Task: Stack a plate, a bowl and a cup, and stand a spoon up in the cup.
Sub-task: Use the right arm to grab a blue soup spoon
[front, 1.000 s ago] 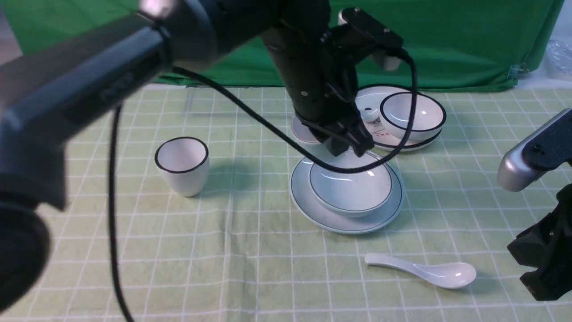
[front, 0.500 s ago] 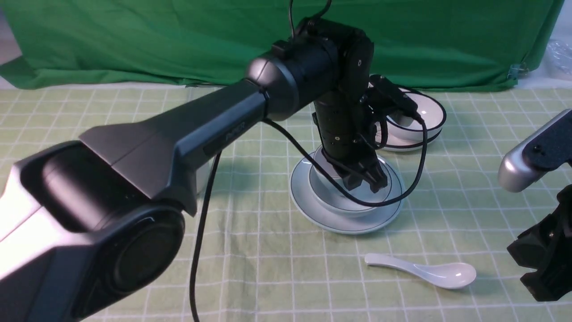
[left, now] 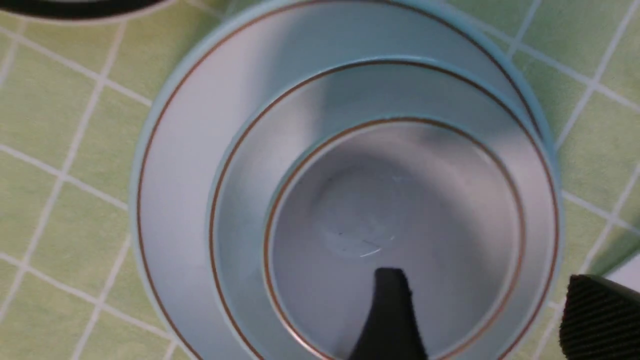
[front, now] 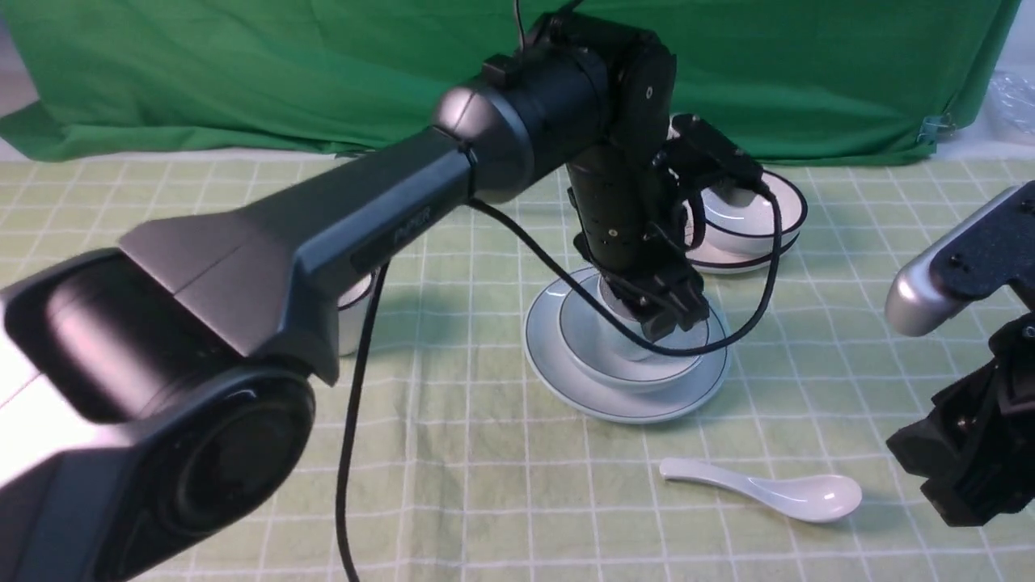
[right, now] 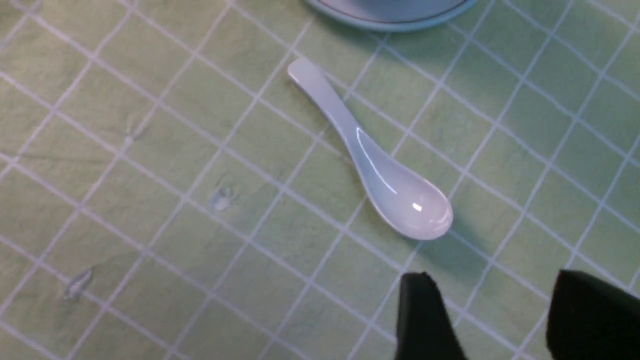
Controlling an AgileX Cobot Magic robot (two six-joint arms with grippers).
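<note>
Left pincer (front: 673,317) parted astride cup (left: 395,210) rim, right pincer (right: 495,285) parted, empty, black-rimmed bowl (front: 748,218) behind

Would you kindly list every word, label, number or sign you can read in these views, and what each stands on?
On the left arm, casing lettering: too blurred to read.
On the black-rimmed plate: no print shows; the arm hides much of it.
On the plate, bowl, cup and spoon: no text.

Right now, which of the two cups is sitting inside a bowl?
The pale blue-white thin-rimmed cup, nested in the pale blue bowl; the black-rimmed white cup stands alone on the cloth.
</note>
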